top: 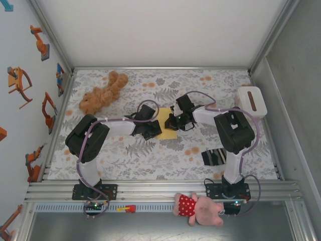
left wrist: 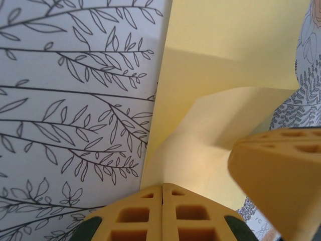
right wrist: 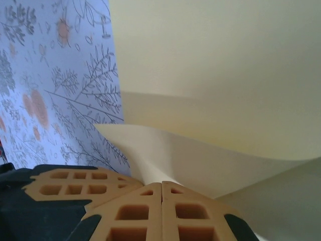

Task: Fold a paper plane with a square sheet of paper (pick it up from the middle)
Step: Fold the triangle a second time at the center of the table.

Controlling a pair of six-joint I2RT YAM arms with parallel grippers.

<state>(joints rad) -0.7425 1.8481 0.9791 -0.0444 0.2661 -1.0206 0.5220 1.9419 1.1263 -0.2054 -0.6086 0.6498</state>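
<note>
Pale-yellow square sheet of paper [top: 169,133] on bench [top: 150,160]; your left gripper [left wrist: 163,187] and right gripper [right wrist: 161,185], jaws closed tight, each pinch buckled sheet.

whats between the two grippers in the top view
The square sheet of paper, pale yellow, lies between the left gripper and the right gripper; the top view shows it.

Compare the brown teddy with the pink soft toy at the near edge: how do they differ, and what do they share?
The brown teddy is bare fur; the pink soft toy wears a red dress with white spots. The teddy lies on the flowered table, far left; the pink toy lies off it, against the metal rail at the near edge. Both are plush toys lying down.
</note>
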